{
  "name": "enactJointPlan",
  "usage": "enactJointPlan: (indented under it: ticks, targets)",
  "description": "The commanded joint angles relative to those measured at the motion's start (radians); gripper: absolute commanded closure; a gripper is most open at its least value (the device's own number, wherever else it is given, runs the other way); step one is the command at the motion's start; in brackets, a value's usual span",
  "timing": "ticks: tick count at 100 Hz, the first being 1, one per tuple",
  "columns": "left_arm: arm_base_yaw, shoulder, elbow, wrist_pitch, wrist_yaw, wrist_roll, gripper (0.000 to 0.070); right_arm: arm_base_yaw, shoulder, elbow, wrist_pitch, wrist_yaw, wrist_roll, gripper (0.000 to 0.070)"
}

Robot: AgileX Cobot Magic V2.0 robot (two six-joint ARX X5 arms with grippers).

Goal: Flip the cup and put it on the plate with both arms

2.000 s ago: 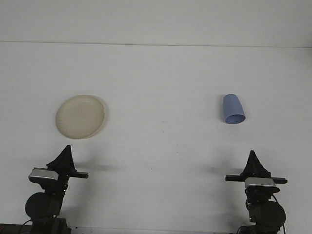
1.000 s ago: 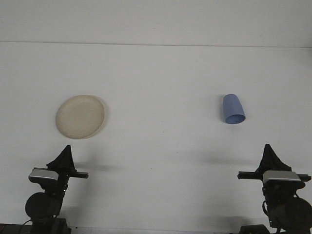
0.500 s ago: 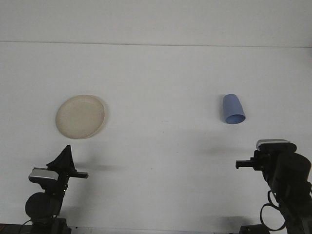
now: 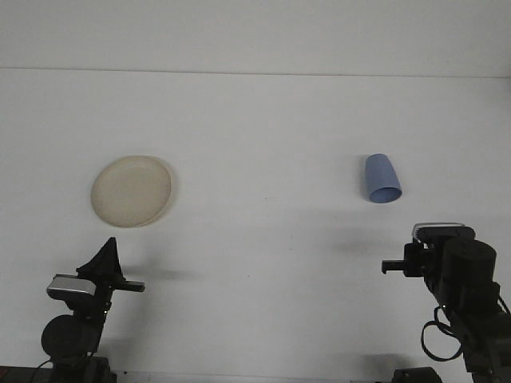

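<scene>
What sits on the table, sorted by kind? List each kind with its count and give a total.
Round cream-coloured plate: 1
Blue plastic cup lying on its side: 1
Total: 2

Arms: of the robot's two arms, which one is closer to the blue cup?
The right arm. Its tool sits just below the blue cup; the left arm is across the table, below the cream plate.
</scene>
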Motion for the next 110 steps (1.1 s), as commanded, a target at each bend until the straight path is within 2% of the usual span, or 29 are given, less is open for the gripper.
enactJointPlan:
  ticks: [1,6,48,82,110]
  targets:
    - [-0.002,-0.002,-0.019,0.015,0.0,-0.005,0.0688,0.0,0.005,0.014,0.006,-0.001,0.02,0.0308]
    - [-0.002,-0.002,-0.019,0.015,0.0,-0.005,0.0688,0.0,0.005,0.014,0.006,0.0,0.037,0.0279]
    - [-0.002,-0.002,-0.019,0.015,0.0,-0.005,0.0688,0.0,0.064,0.012,0.075,0.0,0.051,0.0271]
    - [-0.002,-0.002,-0.019,0.015,0.0,-0.005,0.0688,-0.003,0.187,-0.152,0.422,-0.025,0.056,0.0271]
    - [-0.002,-0.002,-0.019,0.015,0.0,-0.005,0.0688,-0.059,0.271,-0.427,0.934,-0.032,0.071,0.0272]
